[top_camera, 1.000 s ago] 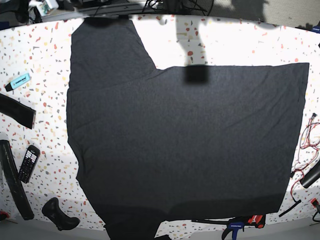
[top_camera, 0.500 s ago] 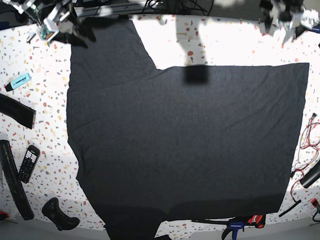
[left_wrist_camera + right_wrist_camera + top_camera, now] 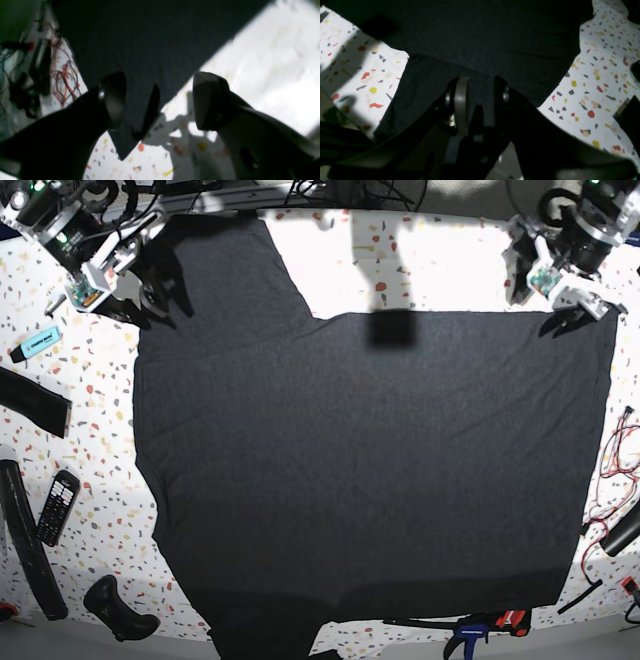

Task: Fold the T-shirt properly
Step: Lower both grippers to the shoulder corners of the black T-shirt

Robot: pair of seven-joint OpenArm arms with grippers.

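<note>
Hovering over a far corner of the T-shirt (image 3: 370,460), the left gripper (image 3: 160,100) has its jaws spread wide and empty, one finger over the dark cloth, the other over bare terrazzo beside the shirt's edge, and nothing pinched between them as far as the wrist view shows. Across at the shirt's other far corner, the right gripper (image 3: 480,105) sits above the sleeve with its jaws drawn narrow, a slim gap between the pads; dark fabric lies right under that gap, but whether any cloth is nipped in there cannot be told from this angle. Moving outward, the T-shirt lies spread flat across most of the table (image 3: 440,270), plain dark side up, one sleeve reaching toward the far edge and the other running off the near edge, with no fold anywhere in it. Just off the shirt's sleeve side sit a blue highlighter (image 3: 37,342), a calculator (image 3: 57,507) and some black strips (image 3: 30,400); off its opposite side, a tangle of red wires (image 3: 612,470). So by the look of it the folding has not started: both corners need gripping first, and every fold is still to come.
</note>
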